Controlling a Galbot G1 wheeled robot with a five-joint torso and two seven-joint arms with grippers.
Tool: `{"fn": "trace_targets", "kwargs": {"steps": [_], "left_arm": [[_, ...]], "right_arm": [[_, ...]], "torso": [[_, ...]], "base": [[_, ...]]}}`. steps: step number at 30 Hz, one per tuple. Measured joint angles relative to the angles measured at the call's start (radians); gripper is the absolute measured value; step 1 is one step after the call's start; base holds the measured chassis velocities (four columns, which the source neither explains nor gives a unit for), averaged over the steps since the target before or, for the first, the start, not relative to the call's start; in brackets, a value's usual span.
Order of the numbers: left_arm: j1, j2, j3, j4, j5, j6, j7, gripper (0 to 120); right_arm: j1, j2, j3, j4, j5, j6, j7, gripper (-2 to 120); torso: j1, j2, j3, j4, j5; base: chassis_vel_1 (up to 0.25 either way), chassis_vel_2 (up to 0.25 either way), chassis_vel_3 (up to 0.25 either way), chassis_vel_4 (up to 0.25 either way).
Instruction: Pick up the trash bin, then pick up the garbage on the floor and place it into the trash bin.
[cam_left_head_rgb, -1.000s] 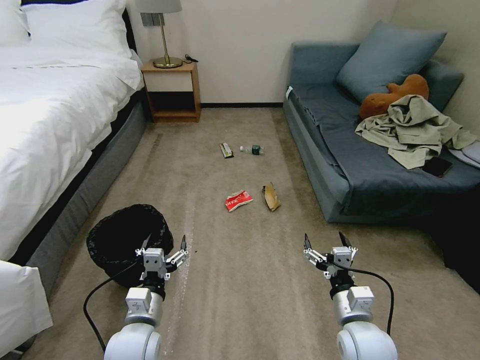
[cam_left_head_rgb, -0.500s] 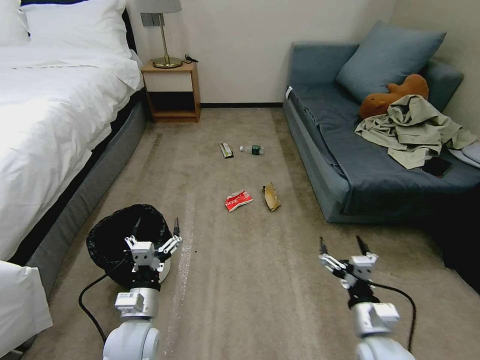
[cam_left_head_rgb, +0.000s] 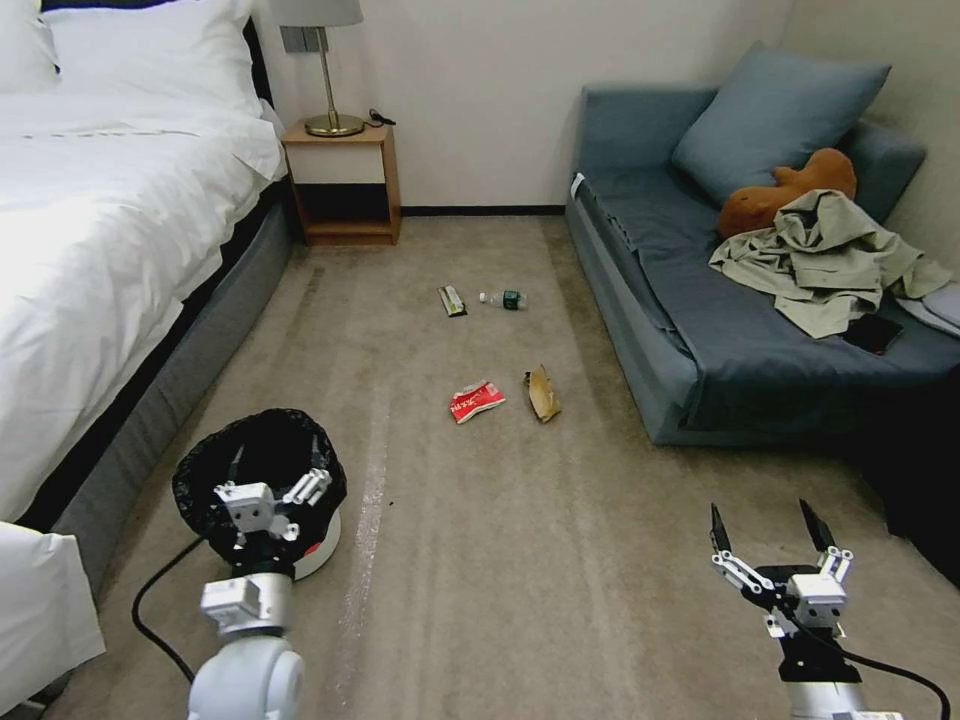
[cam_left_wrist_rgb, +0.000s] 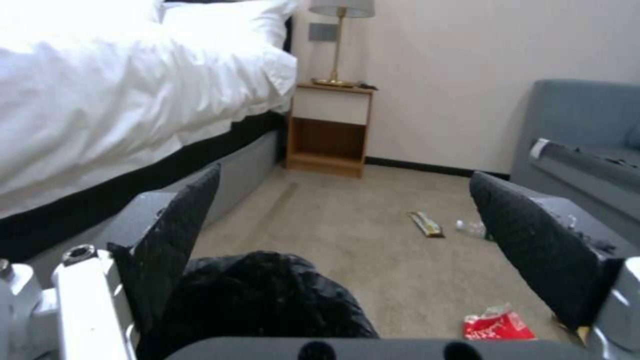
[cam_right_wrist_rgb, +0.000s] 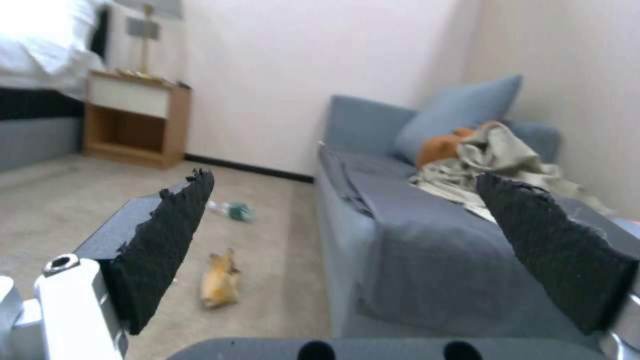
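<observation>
The trash bin (cam_left_head_rgb: 215, 470), lined with a glossy black bag, stands on the carpet near the bed. My left gripper (cam_left_head_rgb: 277, 458) hangs open over its right half; the left wrist view has the bin (cam_left_wrist_rgb: 267, 300) just below the open jaws. Farther out on the floor lies the garbage: a red-and-white packet (cam_left_head_rgb: 476, 400), a brown paper scrap (cam_left_head_rgb: 543, 393), a small clear bottle (cam_left_head_rgb: 505, 299) and a dark wrapper (cam_left_head_rgb: 452, 300). My right gripper (cam_left_head_rgb: 762, 525) is open and empty, low at the right near the sofa's front corner.
A white bed (cam_left_head_rgb: 90, 240) runs along the left, with a wooden nightstand (cam_left_head_rgb: 343, 180) and lamp at the back wall. A blue sofa (cam_left_head_rgb: 700, 330) on the right holds a beige garment (cam_left_head_rgb: 830, 255), a brown plush toy (cam_left_head_rgb: 790, 185) and a cushion. Open carpet lies between them.
My left gripper has moved left and over the bin. My right gripper has swung right and back toward me. Both stay open; the litter has not moved.
</observation>
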Motion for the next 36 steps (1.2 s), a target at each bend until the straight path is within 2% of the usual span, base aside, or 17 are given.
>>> {"fn": "trace_targets", "kwargs": {"steps": [1,2,4,5,7,8,11,12,14,15,16,18,21,28,30,34,36], "left_arm": [[-0.002,0.006,-0.006,-0.013,-0.015,0.024,-0.01,100],[-0.002,0.006,-0.006,-0.013,-0.015,0.024,-0.01,100],[-0.005,0.02,-0.019,-0.036,-0.043,0.076,-0.024,100],[-0.005,0.02,-0.019,-0.036,-0.043,0.076,-0.024,100],[-0.013,0.043,-0.048,-0.055,-0.067,0.152,-0.047,100],[-0.013,0.043,-0.048,-0.055,-0.067,0.152,-0.047,100],[-0.026,0.091,-0.094,-0.062,-0.116,0.26,-0.085,100],[-0.026,0.091,-0.094,-0.062,-0.116,0.26,-0.085,100],[-0.038,0.124,-0.119,-0.063,-0.149,0.312,-0.108,100],[-0.038,0.124,-0.119,-0.063,-0.149,0.312,-0.108,100],[-0.053,0.15,-0.136,-0.056,-0.182,0.341,-0.125,100],[-0.062,0.166,-0.143,-0.049,-0.206,0.357,-0.134,100],[-0.102,0.218,-0.157,-0.015,-0.285,0.411,-0.157,100],[-0.151,0.271,-0.162,0.032,-0.36,0.479,-0.193,100],[-0.17,0.298,-0.165,0.048,-0.434,0.53,-0.224,100],[-0.182,0.315,-0.17,0.065,-0.475,0.563,-0.245,100],[-0.193,0.337,-0.179,0.082,-0.522,0.606,-0.265,100]], "right_arm": [[0.007,0.0,-0.001,-0.023,0.017,0.006,-0.032,100],[0.007,0.0,-0.001,-0.023,0.017,0.006,-0.032,100],[0.016,0.0,-0.003,-0.04,0.028,0.012,-0.054,100],[0.016,0.0,-0.003,-0.04,0.028,0.012,-0.054,100],[0.019,0.0,-0.006,-0.049,0.03,0.014,-0.06,100],[0.019,0.0,-0.006,-0.049,0.03,0.014,-0.06,100],[0.019,-0.001,-0.007,-0.052,0.031,0.015,-0.064,100],[0.019,-0.001,-0.007,-0.052,0.031,0.015,-0.064,100],[0.019,-0.001,-0.007,-0.055,0.032,0.015,-0.068,100],[0.019,-0.001,-0.007,-0.055,0.032,0.015,-0.068,100],[0.02,-0.001,-0.008,-0.057,0.033,0.015,-0.069,100],[0.021,-0.001,-0.009,-0.059,0.034,0.015,-0.07,100],[0.028,-0.001,-0.011,-0.068,0.034,0.014,-0.07,100],[0.039,-0.002,-0.012,-0.075,0.033,0.009,-0.071,100],[0.045,-0.002,-0.011,-0.08,0.031,0.006,-0.07,100],[0.05,-0.002,-0.012,-0.085,0.028,0.005,-0.07,100],[0.056,-0.002,-0.013,-0.092,0.023,0.002,-0.07,100]], "torso": [[0.0,0.0,0.0,-0.0001,0.0012],[0.0,0.0,0.0,-0.0001,0.0012],[0.0,0.0,0.0,0.0,0.0001],[0.0,0.0,0.0,0.0,0.0001],[0.0,0.0,0.0,0.0,0.0007],[0.0,0.0,0.0,0.0,0.0007],[0.0,0.0,0.0,0.0,0.0005],[0.0,0.0,0.0,0.0,0.0005],[0.0,0.0,0.0,0.0001,0.0003],[0.0,0.0,0.0,0.0001,0.0003],[0.0,0.0,0.0,0.0,0.0005],[0.0,0.0,0.0,0.0,0.0005],[0.0,0.0,0.0,0.0,0.0005],[0.0,0.0,0.0,-0.0001,0.0004],[0.0,0.0,0.0,0.0,0.0005],[0.0,0.0,0.0,-0.0001,0.0004],[0.0,0.0,0.0,0.0,0.0004]], "base": [[0.0,0.0,0.0,0.0],[0.0,0.0,0.0,0.0],[0.0,0.0,0.0,0.0],[0.0,0.0,0.0,0.0],[0.0,0.0,0.0,0.0],[0.0,0.0,0.0,0.0],[0.0,0.0,0.0,0.0],[0.0,0.0,0.0,0.0],[0.0,0.0,0.0,0.0],[0.0,0.0,0.0,0.0],[0.0,0.0,0.0,0.0],[0.0,0.0,0.0,0.0],[0.0,0.0,0.0,0.0],[0.0,0.0,0.0,0.0],[0.0,0.0,0.0,0.0],[0.0,0.0,0.0,0.0],[0.0,0.0,0.0,0.0]]}}
